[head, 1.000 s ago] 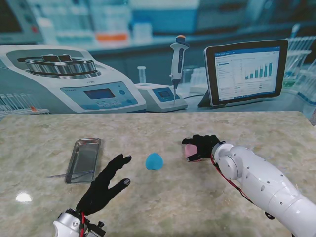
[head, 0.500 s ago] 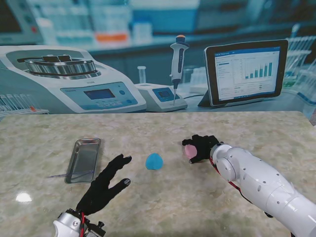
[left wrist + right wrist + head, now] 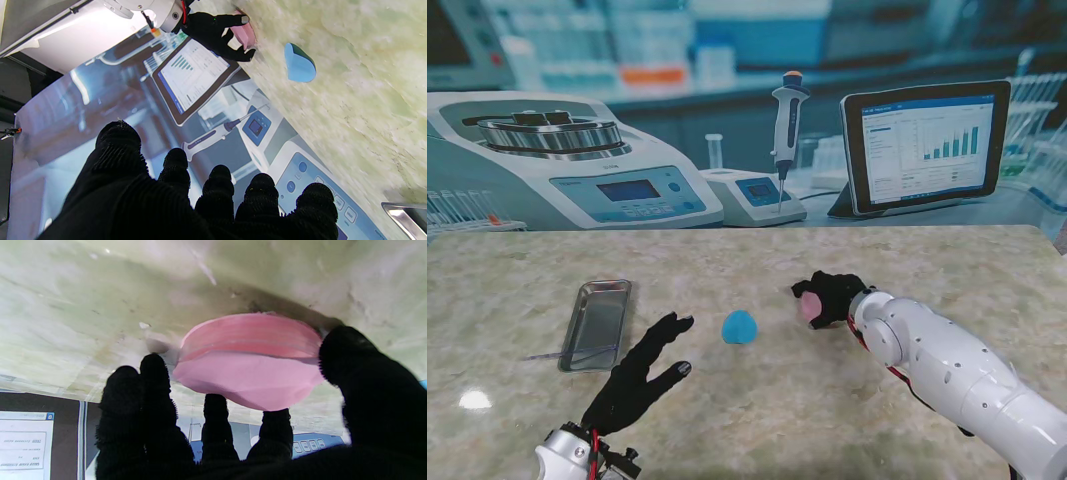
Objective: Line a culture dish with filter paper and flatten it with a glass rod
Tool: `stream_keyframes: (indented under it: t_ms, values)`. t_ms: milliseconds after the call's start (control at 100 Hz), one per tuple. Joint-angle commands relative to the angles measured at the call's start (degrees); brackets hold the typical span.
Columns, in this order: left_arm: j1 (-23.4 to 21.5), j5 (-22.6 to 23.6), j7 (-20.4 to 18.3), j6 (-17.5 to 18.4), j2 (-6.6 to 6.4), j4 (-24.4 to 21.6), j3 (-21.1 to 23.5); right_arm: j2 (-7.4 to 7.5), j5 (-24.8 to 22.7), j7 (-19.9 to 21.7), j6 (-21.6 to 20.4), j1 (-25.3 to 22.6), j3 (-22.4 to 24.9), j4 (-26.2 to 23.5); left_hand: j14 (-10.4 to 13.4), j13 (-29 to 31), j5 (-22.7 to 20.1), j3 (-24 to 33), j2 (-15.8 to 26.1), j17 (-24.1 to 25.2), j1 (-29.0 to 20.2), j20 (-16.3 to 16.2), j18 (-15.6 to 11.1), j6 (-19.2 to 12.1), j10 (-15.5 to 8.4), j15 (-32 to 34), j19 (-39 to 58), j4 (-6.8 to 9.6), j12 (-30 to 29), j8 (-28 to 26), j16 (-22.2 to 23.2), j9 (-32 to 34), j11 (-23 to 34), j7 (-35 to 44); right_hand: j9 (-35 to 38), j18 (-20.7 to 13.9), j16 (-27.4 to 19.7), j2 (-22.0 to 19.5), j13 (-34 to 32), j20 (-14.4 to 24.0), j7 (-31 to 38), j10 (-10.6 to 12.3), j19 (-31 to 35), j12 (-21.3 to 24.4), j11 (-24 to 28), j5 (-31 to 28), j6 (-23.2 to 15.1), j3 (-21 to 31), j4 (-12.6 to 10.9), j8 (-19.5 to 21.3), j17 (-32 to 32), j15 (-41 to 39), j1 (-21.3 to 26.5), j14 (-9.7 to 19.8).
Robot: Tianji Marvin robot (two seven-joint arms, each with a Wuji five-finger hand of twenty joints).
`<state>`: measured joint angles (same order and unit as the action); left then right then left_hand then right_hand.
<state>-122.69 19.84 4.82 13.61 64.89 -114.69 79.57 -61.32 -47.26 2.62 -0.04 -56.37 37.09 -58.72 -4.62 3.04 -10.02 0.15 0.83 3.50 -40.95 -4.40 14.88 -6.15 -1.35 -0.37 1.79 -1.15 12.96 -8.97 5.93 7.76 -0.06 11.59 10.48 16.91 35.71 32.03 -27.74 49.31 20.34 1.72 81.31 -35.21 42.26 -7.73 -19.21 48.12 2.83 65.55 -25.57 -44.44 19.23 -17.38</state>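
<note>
a pale green-veined marble table (image 3: 757,410) carries a metal tray (image 3: 597,322) on its left side, a thin rod (image 3: 567,352) lying across the tray's near end, a blue dish (image 3: 739,327) near the middle, and a pile of round pink papers (image 3: 250,336) to the right of it.

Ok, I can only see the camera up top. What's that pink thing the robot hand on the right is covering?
Observer: Its wrist camera shows a pile of round pink papers by the right robot hand.
Operator: Did it grab one?
Observer: One sheet is bent away from the pile, touching a fingertip and the thumb. I cannot tell if the grip is firm.
Operator: And the blue blob?
Observer: In the left wrist camera, the blue thing isn't flat, and one side is dark.
</note>
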Motion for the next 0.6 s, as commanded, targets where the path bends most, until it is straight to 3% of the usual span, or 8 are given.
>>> stream_keyframes:
  t_ms: [0, 240, 470, 590]
  values:
    - [-0.27, -0.10, -0.20, -0.19, -0.08, -0.10, -0.09, -0.21, 0.17, 0.21, -0.16, -0.56, -0.41, 0.95, 1.69, -1.60, 0.38, -0.91, 1.55, 0.12, -0.62, -1.18, -1.70, -1.99, -0.27, -0.44, -2.51, 0.80, 1.51, -0.35, 0.75, -1.09, 0.43, 1.19, -0.59, -0.82, -0.19, -1.76, -4.73, 1.10, 0.76, 1.24, 2.76, -0.27, 2.60, -0.25, -1.72, 7.78, -2.10, 0.92, -1.23, -1.64, 4.94, 5.68]
    - [-0.25, -0.09, -0.02, -0.12, -0.04, -0.01, -0.04, -0.41, 0.14, -1.27, -0.80, -0.62, -0.13, 1.51, 1.72, -1.59, 0.36, -0.91, 1.52, 0.12, -0.59, -1.17, -1.68, -1.97, -0.28, -0.43, -2.51, 0.80, 1.50, -0.32, 0.75, -1.09, 0.42, 1.13, -0.04, -1.52, 0.45, -1.68, -5.87, 1.10, 3.75, 1.32, 3.62, -0.83, 5.87, -0.44, -1.85, 8.84, -1.87, 0.95, -2.27, -3.31, 5.47, 6.32]
    - [-0.24, -0.20, 0.04, -0.16, -0.01, 0.03, 0.03, -0.59, 0.14, -2.36, -1.26, -0.59, -0.02, 1.96, 1.68, -1.60, 0.40, -0.90, 1.54, 0.12, -0.54, -1.14, -1.68, -1.77, -0.29, -0.45, -2.51, 0.81, 1.49, -0.30, 0.72, -1.08, 0.42, 1.10, -0.30, -2.09, 1.04, -1.71, -6.37, 1.08, 13.11, 0.94, 4.42, -2.91, 8.26, -0.05, -2.59, 9.15, -1.76, 2.27, -3.07, -4.87, 5.62, 6.58]
    - [-0.21, -0.26, 0.03, -0.12, -0.01, 0.03, 0.06, -0.63, 0.14, -2.70, -1.52, -0.48, -0.16, 2.17, 1.73, -1.59, 0.37, -0.89, 1.52, 0.11, -0.57, -1.13, -1.70, -1.61, -0.23, -0.44, -2.51, 0.81, 1.48, -0.30, 0.71, -1.08, 0.42, 1.10, 0.17, -2.26, 1.11, -1.63, -6.85, 1.06, 16.80, 0.88, 4.74, -2.98, 8.19, 0.17, -3.34, 9.82, -1.72, -1.39, -3.56, -5.26, 6.17, 6.87]
